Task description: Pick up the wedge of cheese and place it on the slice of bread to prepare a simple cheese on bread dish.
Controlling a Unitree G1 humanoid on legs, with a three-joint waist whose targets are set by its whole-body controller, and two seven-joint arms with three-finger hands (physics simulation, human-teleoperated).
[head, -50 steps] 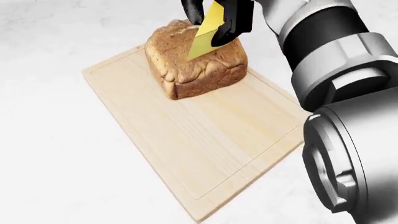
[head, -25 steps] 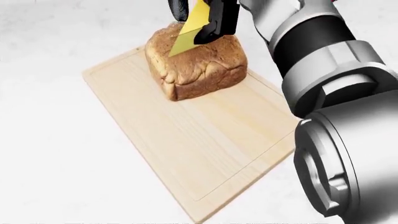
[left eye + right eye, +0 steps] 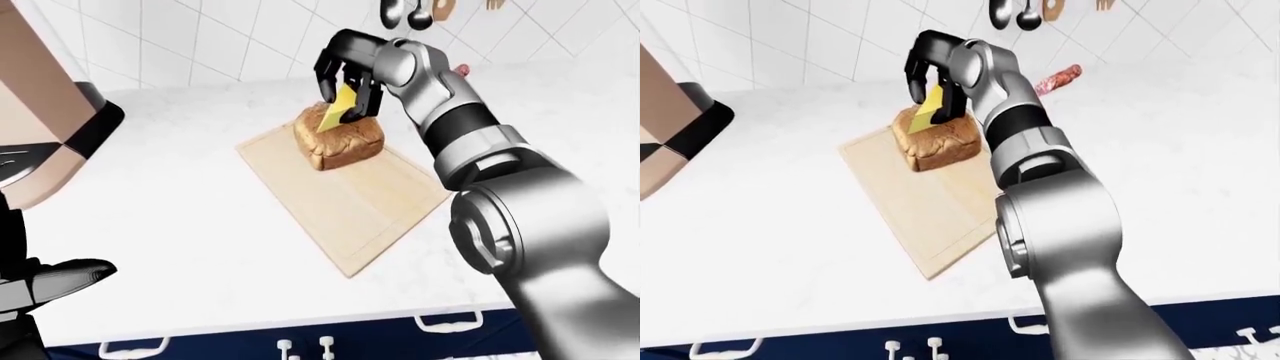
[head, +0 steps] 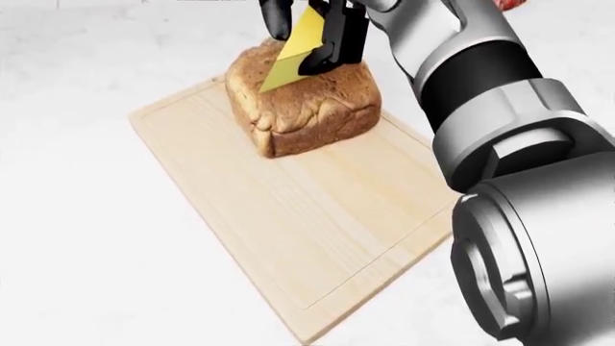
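A brown chunk of bread [image 4: 306, 107] stands on the upper end of a pale wooden cutting board [image 4: 288, 216]. My right hand [image 4: 312, 29] hangs just over the bread's top, its black fingers shut on a yellow wedge of cheese [image 4: 293, 50]. The wedge is tilted, its low tip pointing down-left at the bread's top; whether it touches I cannot tell. In the left-eye view the same hand [image 3: 345, 82] holds the cheese [image 3: 338, 112] above the bread [image 3: 340, 141]. My left hand [image 3: 55, 279] shows as a dark shape at the lower left, its fingers unclear.
The board lies on a white counter [image 3: 170, 202] backed by a tiled wall. A reddish sausage [image 3: 1057, 76] lies on the counter at the upper right. A tan and black box [image 3: 45, 142] stands at the left. Utensils [image 3: 410, 11] hang on the wall.
My right hand carried the cheese leftward across the bread's top, from its right part to its left part. In the last half second the view shifted only slightly.
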